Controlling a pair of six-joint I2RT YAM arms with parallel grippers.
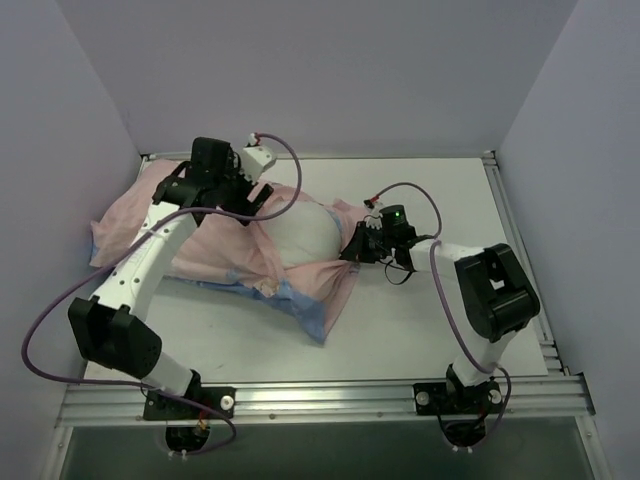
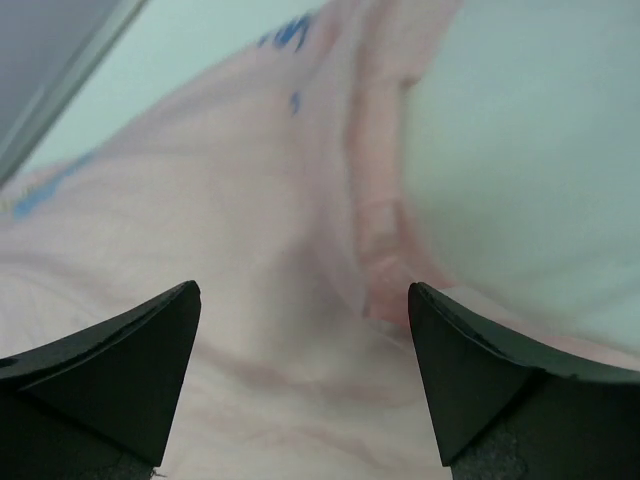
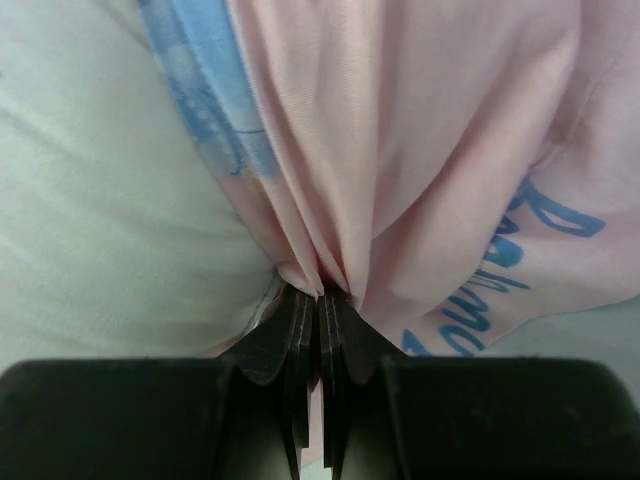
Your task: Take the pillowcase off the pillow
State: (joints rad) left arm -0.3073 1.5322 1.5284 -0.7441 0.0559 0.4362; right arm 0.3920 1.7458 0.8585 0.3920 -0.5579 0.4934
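The pillowcase (image 1: 215, 255), pale pink side out with a blue edge, lies across the table's left and middle. The white pillow (image 1: 305, 235) bulges out of its right opening. My left gripper (image 1: 262, 200) is open, hovering just over the pink fabric (image 2: 250, 250) beside the bare pillow (image 2: 530, 150); nothing is between its fingertips (image 2: 170, 330). My right gripper (image 1: 352, 250) is shut on a bunched fold of the pillowcase (image 3: 400, 130) at the opening's right edge, with the white pillow (image 3: 90, 200) to its left.
Grey walls close in the table on the left, back and right. A metal rail (image 1: 320, 400) runs along the near edge. Bare table (image 1: 420, 320) lies to the front and right of the pillow.
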